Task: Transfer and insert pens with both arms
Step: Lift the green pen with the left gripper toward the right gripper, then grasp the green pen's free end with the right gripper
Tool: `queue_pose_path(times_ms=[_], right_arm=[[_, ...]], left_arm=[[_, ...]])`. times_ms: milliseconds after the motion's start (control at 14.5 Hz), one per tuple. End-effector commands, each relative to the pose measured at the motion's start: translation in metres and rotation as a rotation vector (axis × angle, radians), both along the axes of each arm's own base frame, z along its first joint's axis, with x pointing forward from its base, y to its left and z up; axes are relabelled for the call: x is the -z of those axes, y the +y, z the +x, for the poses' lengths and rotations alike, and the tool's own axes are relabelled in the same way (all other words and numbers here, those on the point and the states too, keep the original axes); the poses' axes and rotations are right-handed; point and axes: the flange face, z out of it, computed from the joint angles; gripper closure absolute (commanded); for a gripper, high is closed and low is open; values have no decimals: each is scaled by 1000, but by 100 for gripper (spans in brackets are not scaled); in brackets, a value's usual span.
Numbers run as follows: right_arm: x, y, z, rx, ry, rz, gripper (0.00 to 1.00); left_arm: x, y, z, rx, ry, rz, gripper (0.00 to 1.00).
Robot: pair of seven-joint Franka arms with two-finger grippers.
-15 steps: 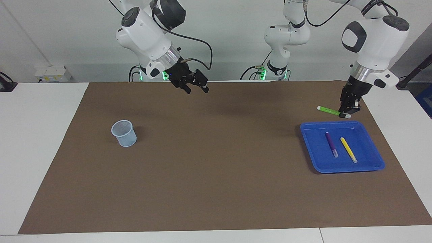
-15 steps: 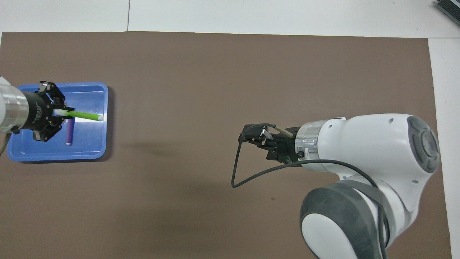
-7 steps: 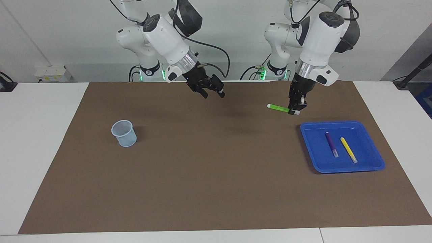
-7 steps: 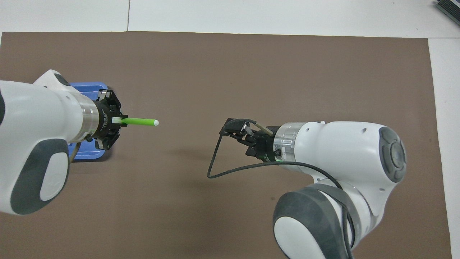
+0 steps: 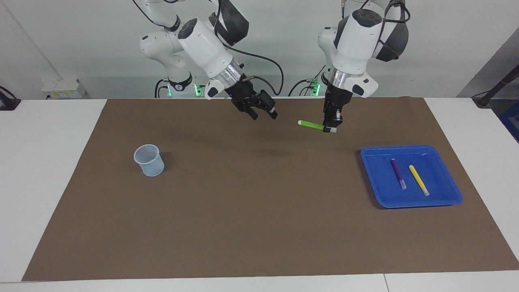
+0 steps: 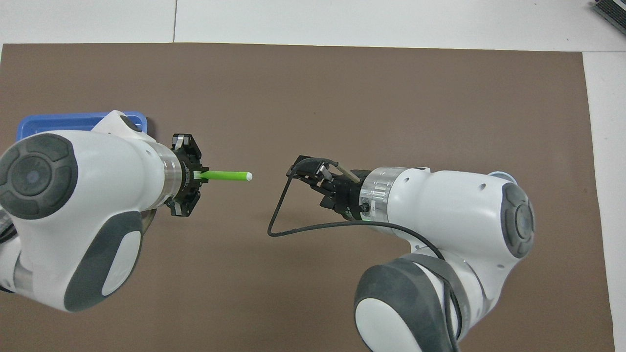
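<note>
The green pen [image 5: 311,125] is held in the air by the left gripper [image 5: 331,127], whose fingertips are closed on the pen's whitish cap end. The pen lies roughly level, and its free tip is pointed toward the right gripper [image 5: 263,114]. It is carried over the brown mat [image 5: 251,211], above the strip near the robots and about midway along the table [image 5: 48,162], well apart from the blue tray [image 5: 371,170].

The right gripper is raised over the same strip of mat, just beside the pen's free tip but not touching it. Its jaws are spread wide and nothing is held between them. A black cable [image 6: 279,220] is looped out from its wrist. In the overhead view the two grippers are seen facing each other, with the green pen stretched between them and a clear gap left before the right gripper.

The purple pen [image 5: 398,172] and the yellow pen [image 5: 418,180] are laid side by side in the blue tray, apart from each other, both slanted and with their pale caps turned away from the robots. The tray is set on the mat toward the left arm's end of the table.

A pale blue mesh cup [image 5: 149,160] is stood upright on the mat toward the right arm's end of the table, well apart from both grippers.
</note>
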Motion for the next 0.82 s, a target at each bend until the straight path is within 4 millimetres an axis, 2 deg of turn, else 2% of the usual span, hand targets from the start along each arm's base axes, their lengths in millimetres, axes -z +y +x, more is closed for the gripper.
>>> queue_pose_path(times_ms=[0,137,275,481,756], right_arm=[[-4,6,8,68,7,47,0],[3,11,13,62,2,40,0],[7,32,5,55,-13,48,0],[8,44,-5,28,-3,46,0],[7,47,-5,41,-5,53,0]], left_arm=[[-5,-14,-16,-27,-1,12,96],[-5,-20,-20,-33,-1,14,96],[-4,-26,-24,-37,8,18,96],[-6,-42,-35,-52,8,13,96],[-6,-52,-41,-53,6,11,96]])
